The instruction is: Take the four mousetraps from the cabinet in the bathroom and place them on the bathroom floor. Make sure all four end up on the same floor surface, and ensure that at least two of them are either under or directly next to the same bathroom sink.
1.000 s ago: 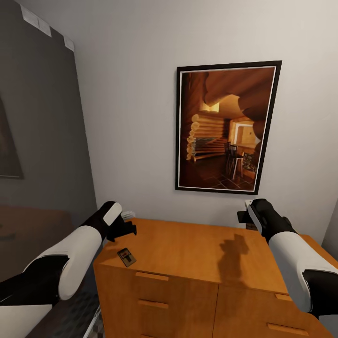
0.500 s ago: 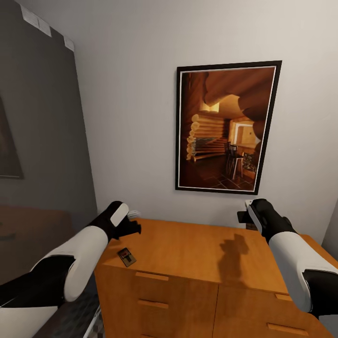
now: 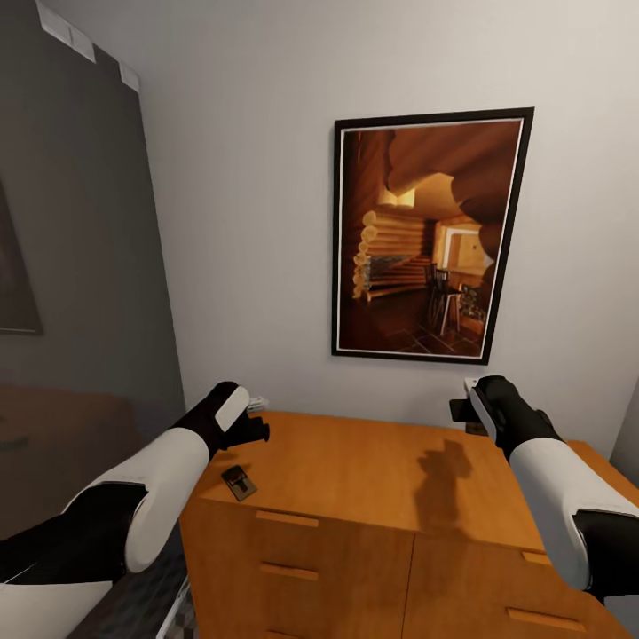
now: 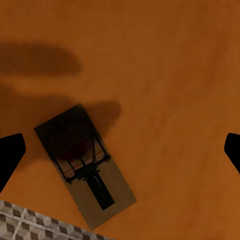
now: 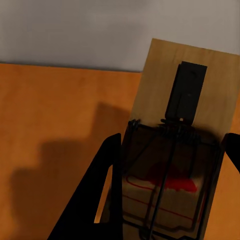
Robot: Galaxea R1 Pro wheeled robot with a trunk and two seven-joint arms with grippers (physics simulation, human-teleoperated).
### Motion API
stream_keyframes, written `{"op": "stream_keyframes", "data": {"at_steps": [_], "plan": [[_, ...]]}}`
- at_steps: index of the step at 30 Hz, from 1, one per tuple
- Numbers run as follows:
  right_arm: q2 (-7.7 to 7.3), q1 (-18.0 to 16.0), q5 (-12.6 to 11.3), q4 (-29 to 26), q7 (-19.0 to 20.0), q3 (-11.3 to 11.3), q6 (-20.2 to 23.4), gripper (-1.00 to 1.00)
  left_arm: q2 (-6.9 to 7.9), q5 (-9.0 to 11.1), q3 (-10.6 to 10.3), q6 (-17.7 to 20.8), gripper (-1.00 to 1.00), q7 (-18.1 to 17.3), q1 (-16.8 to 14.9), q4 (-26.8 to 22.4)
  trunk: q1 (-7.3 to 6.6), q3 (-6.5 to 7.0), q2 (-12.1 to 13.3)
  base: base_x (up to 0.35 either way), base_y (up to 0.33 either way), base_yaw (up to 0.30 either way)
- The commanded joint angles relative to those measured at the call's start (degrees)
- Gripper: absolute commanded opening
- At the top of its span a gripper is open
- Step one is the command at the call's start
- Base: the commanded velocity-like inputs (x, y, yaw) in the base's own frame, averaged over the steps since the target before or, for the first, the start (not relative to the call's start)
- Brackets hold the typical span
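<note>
Mousetrap [image 3: 239, 482] on the cabinet [image 3: 373, 479] lies flat near the front left corner of its top, close to the front edge, where the tiled bathroom floor [image 4: 30, 225] shows just past that edge in the left wrist view. Over the last second the left gripper [image 3: 255, 431] has slid a little to the right above the top, behind the trap; my guess is a pick is being lined up. Its fingers [image 4: 9, 155] are spread wide and touch nothing. At the back right edge, the right gripper [image 3: 461, 410] pinches a second mousetrap [image 5: 175, 150] between its fingers, held clear above the top.
</note>
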Motion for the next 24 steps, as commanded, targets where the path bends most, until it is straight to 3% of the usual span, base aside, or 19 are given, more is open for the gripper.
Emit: {"op": "stream_keyframes", "data": {"at_steps": [1, 24], "plan": [[-0.07, 0.0, 0.5, -0.1, 0.4, -0.2, 0.3, -1.0, -0.04, 0.6, -0.1, 0.1, 1.0, 0.5, 0.0, -0.1, 0.01, -0.09, -0.1, 0.0, 0.0, 0.0], [-0.28, 0.0, 0.8, -0.8, 0.8, -0.1, 0.9, -1.0, 0.06, 0.5, -0.4, -1.9, 1.0, 0.0, 0.0, 3.0, 0.01, -0.09, -0.1, 0.0, 0.0, 0.0]]}}
